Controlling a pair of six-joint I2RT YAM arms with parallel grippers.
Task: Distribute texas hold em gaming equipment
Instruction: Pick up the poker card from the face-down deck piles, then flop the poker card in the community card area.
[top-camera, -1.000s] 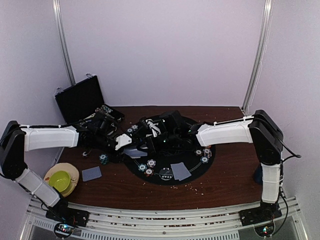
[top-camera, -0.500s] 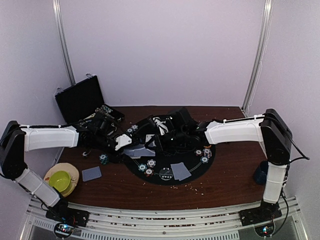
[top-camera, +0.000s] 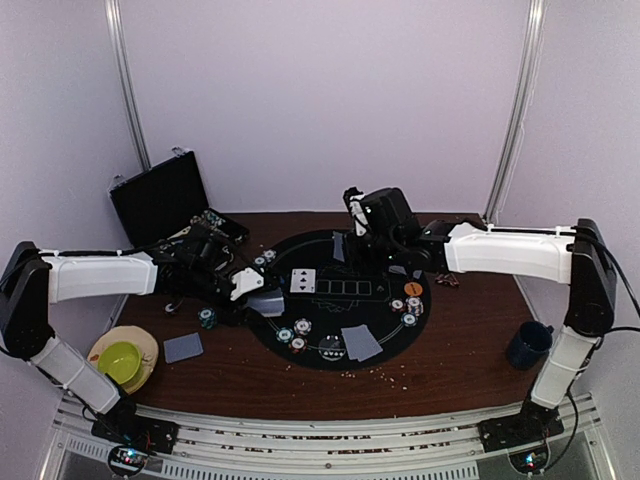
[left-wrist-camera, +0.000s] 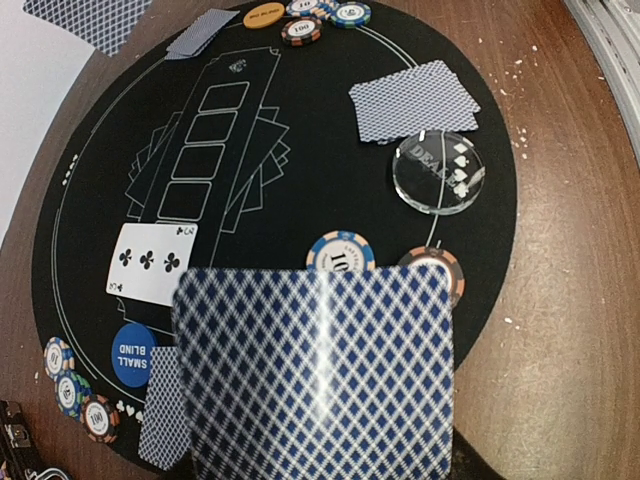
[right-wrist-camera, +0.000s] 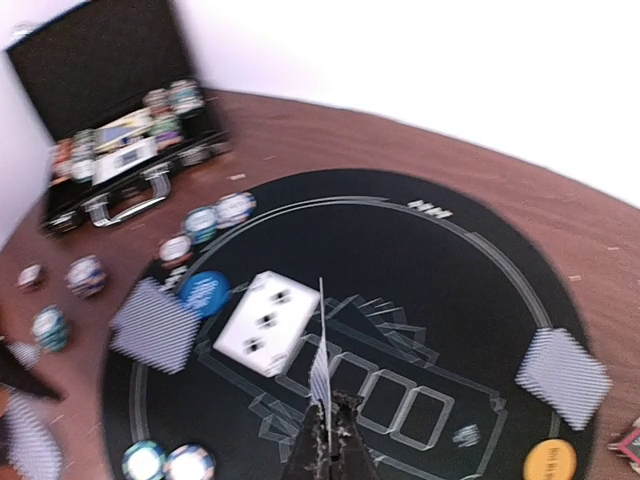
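**Right arm holds a card over the mat, ready for the board row**

The right gripper (right-wrist-camera: 330, 425) is clamped on a single card (right-wrist-camera: 319, 350), held on edge above the far half of the mat (top-camera: 310, 250). The three of clubs (top-camera: 303, 280) fills the left-end box of the row at the mat's centre. The next empty box (left-wrist-camera: 185, 200) lies below the right gripper, toward the near edge, and the row's long axis runs left-right. The left gripper (top-camera: 252, 292) grips the blue-backed cards (left-wrist-camera: 315, 370) at the mat's left edge.

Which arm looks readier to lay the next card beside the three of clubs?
Right: its gripper pinches one card near the empty outlines; the left gripper just holds cards.
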